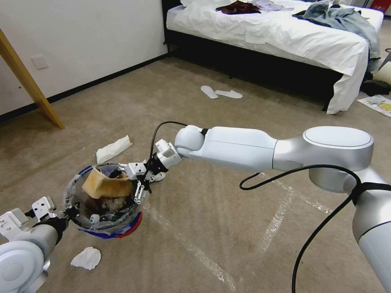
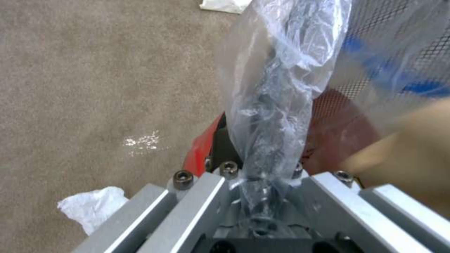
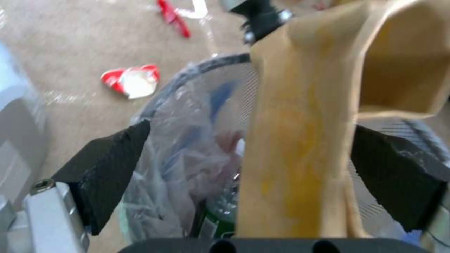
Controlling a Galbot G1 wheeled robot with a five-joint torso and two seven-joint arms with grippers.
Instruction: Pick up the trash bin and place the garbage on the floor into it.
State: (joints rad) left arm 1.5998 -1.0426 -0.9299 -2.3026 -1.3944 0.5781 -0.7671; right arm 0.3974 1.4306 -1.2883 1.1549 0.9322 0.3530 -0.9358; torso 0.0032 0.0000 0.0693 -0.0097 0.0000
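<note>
Right end effector [image 1: 140, 188] spread over trash bin [image 1: 102, 199], brown paper bag [image 1: 106, 184] dropping into its mouth. Left end effector [image 2: 255, 196] clamped on bin's near rim and liner. Pads [image 3: 108, 168] apart flanking bag.

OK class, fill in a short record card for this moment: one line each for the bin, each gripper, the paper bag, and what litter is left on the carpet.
trash bin: tilted, lined with clear plastic, partly filled
left gripper: shut on the trash bin's rim and liner
right gripper: open, above the bin's far rim
brown paper bag: between the open fingers, over the bin's mouth
litter on floor: white tissue near the bin, white tissue beyond it, red-and-white wrapper
</note>
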